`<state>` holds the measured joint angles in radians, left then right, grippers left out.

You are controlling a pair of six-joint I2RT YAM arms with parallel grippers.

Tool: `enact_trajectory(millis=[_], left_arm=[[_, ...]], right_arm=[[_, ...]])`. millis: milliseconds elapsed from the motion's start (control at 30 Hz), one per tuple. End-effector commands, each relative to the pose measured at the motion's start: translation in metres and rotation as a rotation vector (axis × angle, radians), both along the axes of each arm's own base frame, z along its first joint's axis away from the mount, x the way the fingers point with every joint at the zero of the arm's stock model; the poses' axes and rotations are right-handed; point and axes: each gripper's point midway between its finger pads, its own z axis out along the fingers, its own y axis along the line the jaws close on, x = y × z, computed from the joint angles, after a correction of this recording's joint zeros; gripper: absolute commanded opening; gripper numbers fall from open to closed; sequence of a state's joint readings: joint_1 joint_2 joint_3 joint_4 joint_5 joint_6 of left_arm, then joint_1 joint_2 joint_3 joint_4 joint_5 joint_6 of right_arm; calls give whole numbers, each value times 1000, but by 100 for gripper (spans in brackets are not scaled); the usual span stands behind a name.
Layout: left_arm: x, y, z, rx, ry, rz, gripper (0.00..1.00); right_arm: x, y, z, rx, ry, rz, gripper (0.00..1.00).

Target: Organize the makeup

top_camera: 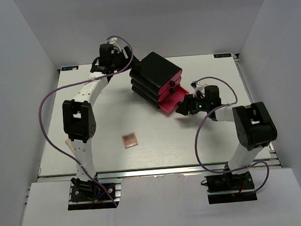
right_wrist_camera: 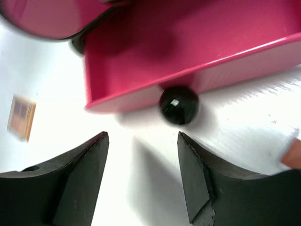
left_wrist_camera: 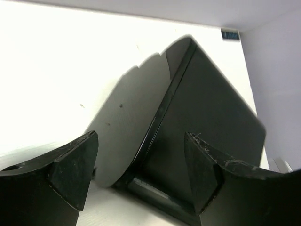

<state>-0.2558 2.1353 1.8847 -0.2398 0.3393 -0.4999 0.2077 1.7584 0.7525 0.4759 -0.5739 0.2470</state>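
White walls close in a white table (top_camera: 158, 148) on 3 sides. Toward its far middle sits a black 3-drawer box (top_camera: 155, 68) with pink fronts, turned at an angle, its lowest drawer (top_camera: 171, 102) pulled out toward the right arm. 2 arms rise from the near edge. The left arm bends up to the far side, where the left end effector (top_camera: 120, 63) hangs just beside the box's rear left corner. Its wrist view shows the fingers (left_wrist_camera: 70, 165) spread wide, with the dark side of the box ahead of them and nothing pinched. The right end effector (top_camera: 184, 109) sits at the front of the open drawer. Its fingers (right_wrist_camera: 80, 174) are spread too, and the round black knob (right_wrist_camera: 178, 104) on the pink drawer front lies just beyond the fingertips, outside the gap. A small square pinkish-brown palette (top_camera: 129, 140) lies flat on the table, well apart from the box and nearer the left arm.
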Motion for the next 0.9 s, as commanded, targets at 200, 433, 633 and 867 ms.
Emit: enact_trajectory(millis=[200,433,633,867], left_arm=[[-38,79,140,-38,-269,203,98],[-105,114,122,-129,-201,287,98],[-165,116,111,-157,-169,257,85],[-226,67,89,-154,-178,82,62]], right_arm=[[-29,-49,76,-210,-240,248,67],[25,-122,146,-575,-765,-32,88],[51,-120,88,-449,-265,-43,47],[83,-130,69,-421,-52,-194,62]])
